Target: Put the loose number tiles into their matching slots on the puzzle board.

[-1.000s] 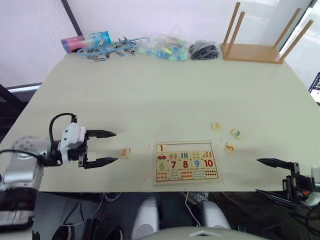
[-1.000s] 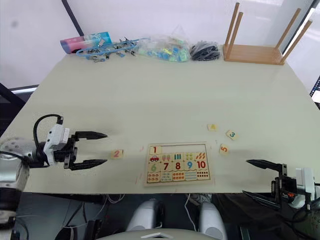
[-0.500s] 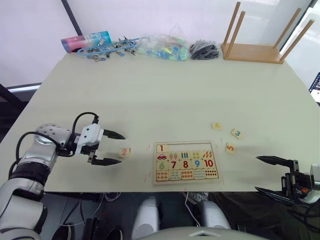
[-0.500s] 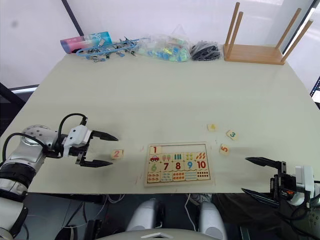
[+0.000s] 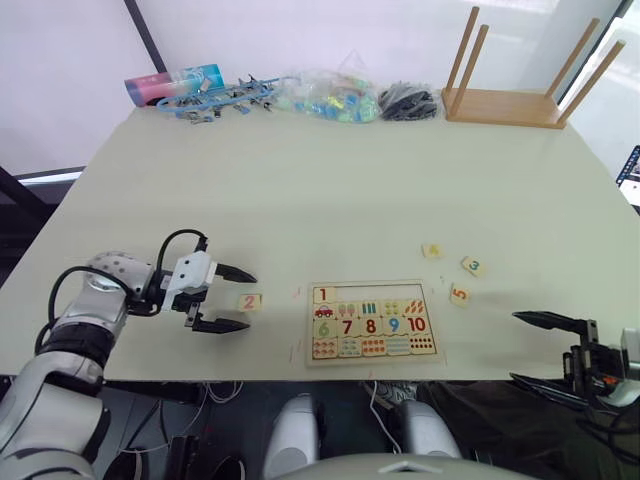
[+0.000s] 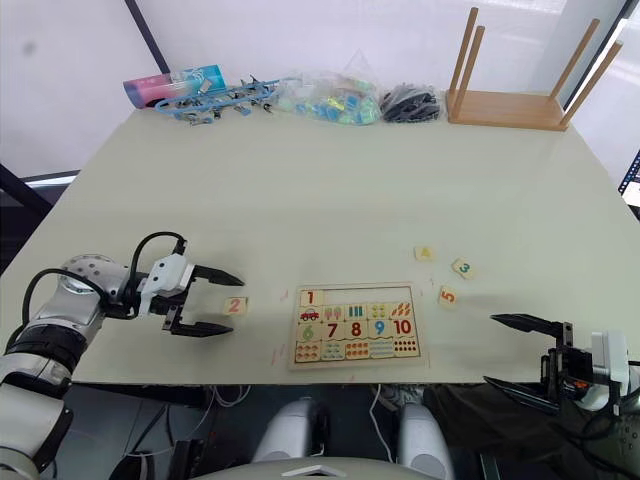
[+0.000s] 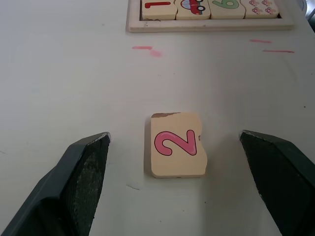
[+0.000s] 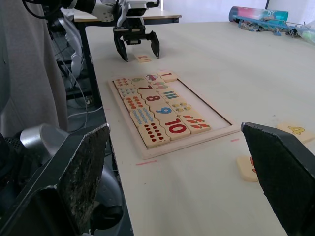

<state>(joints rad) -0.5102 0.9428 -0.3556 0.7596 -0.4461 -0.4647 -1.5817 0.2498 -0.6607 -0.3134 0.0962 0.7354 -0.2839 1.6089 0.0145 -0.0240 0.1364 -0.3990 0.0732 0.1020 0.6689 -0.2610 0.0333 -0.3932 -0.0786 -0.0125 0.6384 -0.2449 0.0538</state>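
At lower left of the left eye view, we see the left claw (image 5: 232, 298) held low and level over the bench (image 5: 330, 190), spread wide, empty, with the 2 tile (image 7: 176, 144) flat between its fingers (image 7: 86, 172), untouched. At lower centre lies the puzzle board (image 5: 371, 322), its 1 tile (image 5: 324, 296) seated. The 4 tile (image 5: 432, 251), 3 tile (image 5: 473, 266) and 5 tile (image 5: 459, 294) lie loose to its upper right. At lower right the right claw (image 5: 548, 348) hangs open, empty.

The left gripper (image 5: 235, 299) has moved down to the table by the "2" tile (image 5: 249, 301) — from a little higher up to just beside it. Its open fingers now bracket the tile — not touching it.
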